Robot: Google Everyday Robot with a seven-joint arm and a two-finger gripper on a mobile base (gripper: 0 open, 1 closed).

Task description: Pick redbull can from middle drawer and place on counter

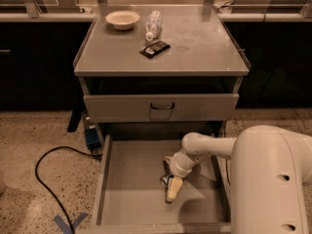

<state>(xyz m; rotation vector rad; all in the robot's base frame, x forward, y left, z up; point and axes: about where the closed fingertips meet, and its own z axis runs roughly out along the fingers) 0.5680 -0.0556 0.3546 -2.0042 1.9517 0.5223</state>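
Camera view, looking down on cabinet from front. Middle drawer [127,191] pulled fully out, floor plain grey, low side walls. One item inside: redbull can [165,180], a small blue and silver glint right of centre on the drawer floor. Hand [170,185] is down inside the drawer, right at the can, pale tip pointing toward the drawer's front edge. Can is partly hidden by the hand; the hand is open, not clamped on it. White arm [209,145] reaches in from the right over the drawer's side wall.

Drawer above [122,108] closed, flat grey front, dark loop handle [162,106] at centre.

Tabletop [204,48] carries three things toward its back left: shallow pale bowl [122,19], nothing seen in it; clear plastic bottle [153,24] lying just beside the bowl; dark flat packet [155,48] near the bottle, closer to the front.

Black cable [44,179] loops on speckled floor left of the cabinet.
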